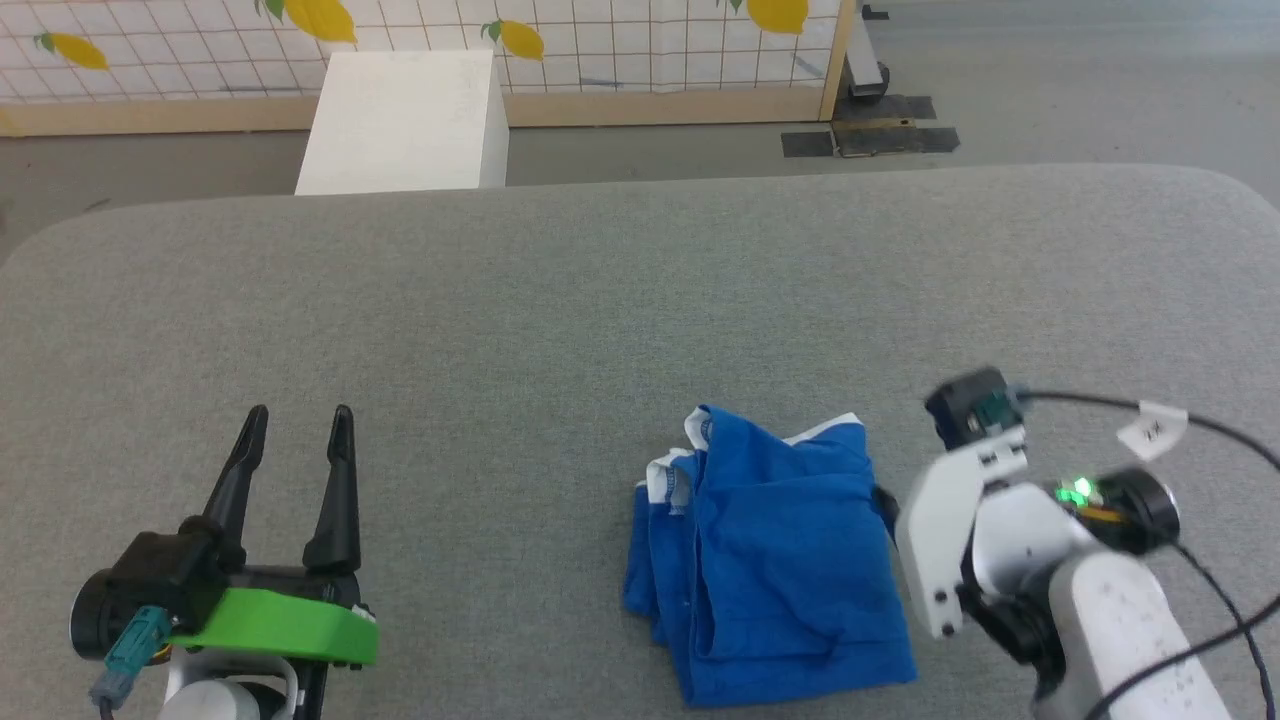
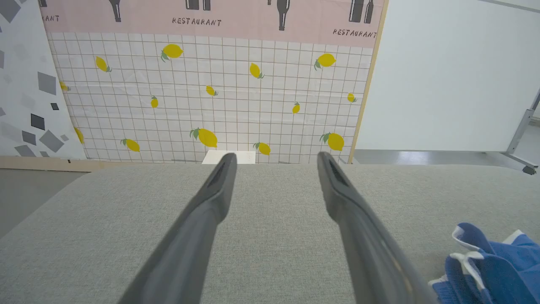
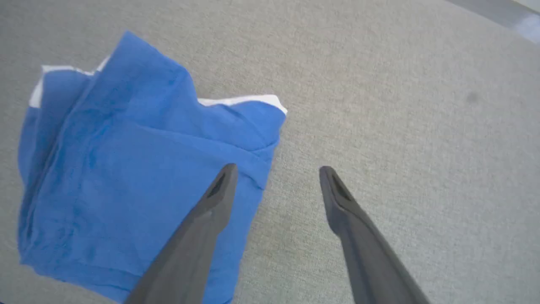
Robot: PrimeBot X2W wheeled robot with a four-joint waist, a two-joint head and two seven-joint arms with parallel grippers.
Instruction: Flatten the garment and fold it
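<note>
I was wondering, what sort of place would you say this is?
Probably a test room dressed as a set, not a real home: a printed lemon-tile backdrop lettered RESTAURANT stands on a bare grey floor, and the shorts lie on a cloth-covered table.

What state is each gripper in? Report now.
Left gripper: open, empty.
Right gripper: open, empty, at the garment edge.

Bright blue soft shorts [image 1: 780, 560], white trim; plain grey fabric tabletop [image 1: 560, 300]; white grid-pattern wall panel [image 2: 236, 114] (yellow lemons all over).
</note>
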